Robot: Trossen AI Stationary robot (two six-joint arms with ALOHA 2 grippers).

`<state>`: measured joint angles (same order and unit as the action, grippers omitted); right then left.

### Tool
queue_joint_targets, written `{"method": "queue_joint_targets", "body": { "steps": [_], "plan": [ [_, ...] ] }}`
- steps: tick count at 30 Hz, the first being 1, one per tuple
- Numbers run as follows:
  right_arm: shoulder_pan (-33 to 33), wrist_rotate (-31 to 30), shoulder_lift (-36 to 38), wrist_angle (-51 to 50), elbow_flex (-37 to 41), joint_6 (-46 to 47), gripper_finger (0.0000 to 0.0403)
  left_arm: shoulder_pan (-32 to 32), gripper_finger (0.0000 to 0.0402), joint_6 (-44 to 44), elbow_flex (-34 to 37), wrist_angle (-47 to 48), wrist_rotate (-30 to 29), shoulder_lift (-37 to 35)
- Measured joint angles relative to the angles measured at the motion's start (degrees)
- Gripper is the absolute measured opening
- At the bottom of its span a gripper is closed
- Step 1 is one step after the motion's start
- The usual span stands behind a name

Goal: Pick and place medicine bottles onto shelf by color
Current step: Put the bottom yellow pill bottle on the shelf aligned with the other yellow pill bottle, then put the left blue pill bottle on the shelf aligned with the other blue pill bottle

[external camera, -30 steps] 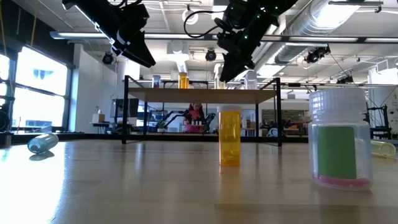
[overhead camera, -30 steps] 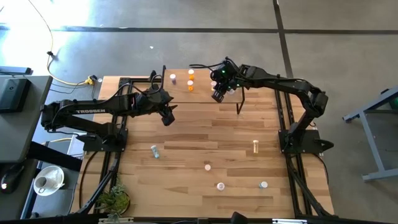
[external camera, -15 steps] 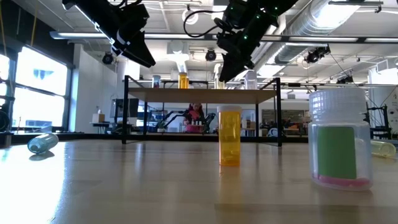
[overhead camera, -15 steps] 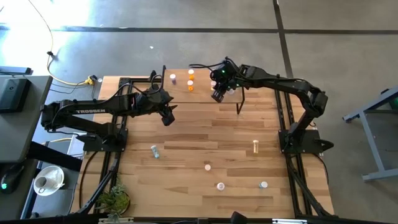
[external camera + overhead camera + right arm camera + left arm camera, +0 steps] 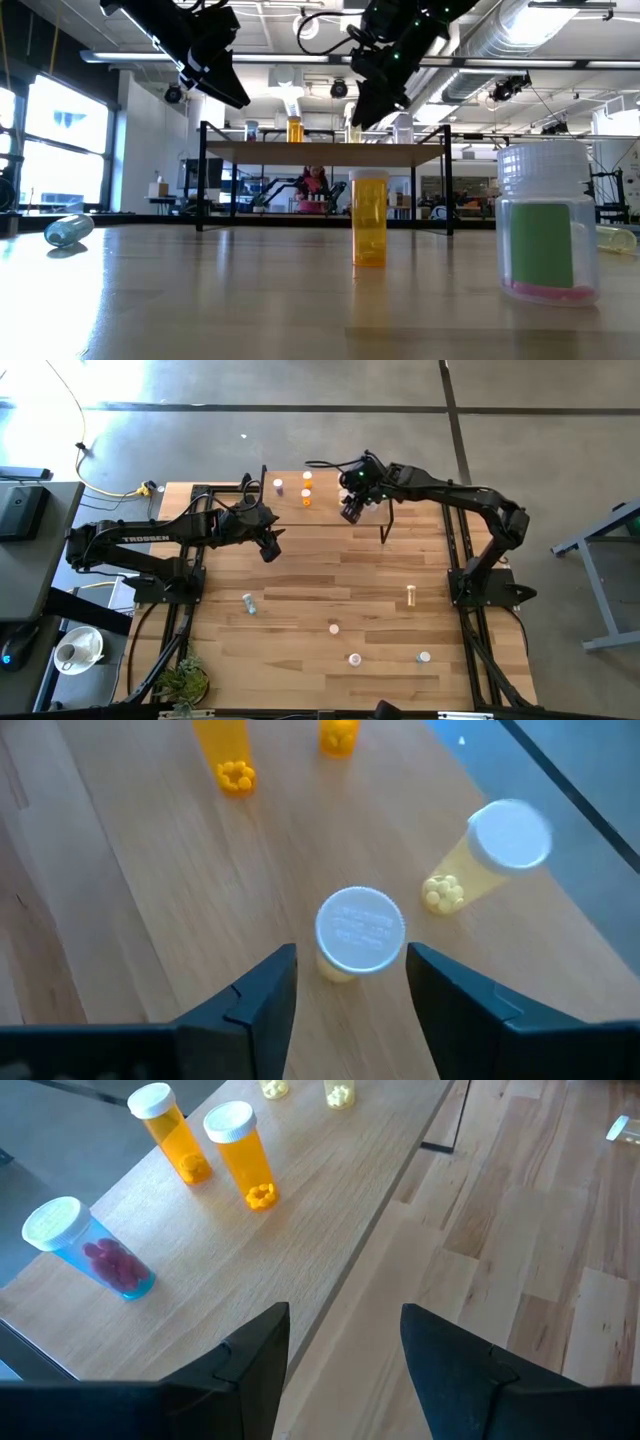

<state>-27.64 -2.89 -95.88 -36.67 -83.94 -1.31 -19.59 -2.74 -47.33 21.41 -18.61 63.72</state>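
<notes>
From above, the right gripper (image 5: 351, 512) hangs over the shelf (image 5: 330, 488) at the far edge of the table (image 5: 330, 570), beside two orange bottles (image 5: 306, 490) and a pale-capped bottle (image 5: 278, 486) standing on the shelf top; the left gripper (image 5: 270, 550) waits over the table just in front of the shelf's left part. Loose bottles are scattered on the near half of the table: a blue-grey one lying down (image 5: 248, 602), a yellow one (image 5: 410, 596), and three seen cap-up (image 5: 354, 658). From table height, the shelf's wood top (image 5: 325, 148) stands on thin black legs with a blue bottle (image 5: 251, 130) and an orange bottle (image 5: 294, 128) upright on it, both grippers dark above it; an orange-yellow bottle (image 5: 369, 218) stands on the table in front, a large clear bottle with a green label (image 5: 546, 232) close to the lens, and a blue one lies on its side (image 5: 68, 230). In the left wrist view, the fingers (image 5: 255, 1365) stand apart and empty, with a blue bottle of red pills (image 5: 88, 1248) and two orange bottles (image 5: 240, 1155) upright on the shelf ahead. In the right wrist view, the fingers (image 5: 262, 1000) are spread, released, with a yellow bottle (image 5: 357, 933) standing upright on the shelf between them, not gripped; another yellow bottle (image 5: 488, 855) stands near it.
</notes>
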Motion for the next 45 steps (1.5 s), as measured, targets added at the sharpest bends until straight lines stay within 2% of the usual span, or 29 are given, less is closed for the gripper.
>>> {"method": "queue_joint_targets", "body": {
  "steps": [14,22,35,45],
  "plan": [
    [0.47,-0.49,7.09,-3.57,-0.07,0.16,0.0181,0.13,0.0184,-0.18,0.00,0.36,0.00,0.00],
    [4.38,-0.09,8.33,-10.46,0.05,3.09,0.0181,1.92,0.0184,-6.07,0.00,5.38,0.69,0.00],
    [13.58,-0.12,8.09,-7.25,5.75,4.53,0.0181,11.03,0.0184,-23.99,0.00,14.72,-0.06,0.00],
    [20.11,-0.12,8.09,6.08,11.58,6.89,0.0181,23.08,0.0184,-41.79,0.00,21.65,-4.61,0.00]
  ]
}}
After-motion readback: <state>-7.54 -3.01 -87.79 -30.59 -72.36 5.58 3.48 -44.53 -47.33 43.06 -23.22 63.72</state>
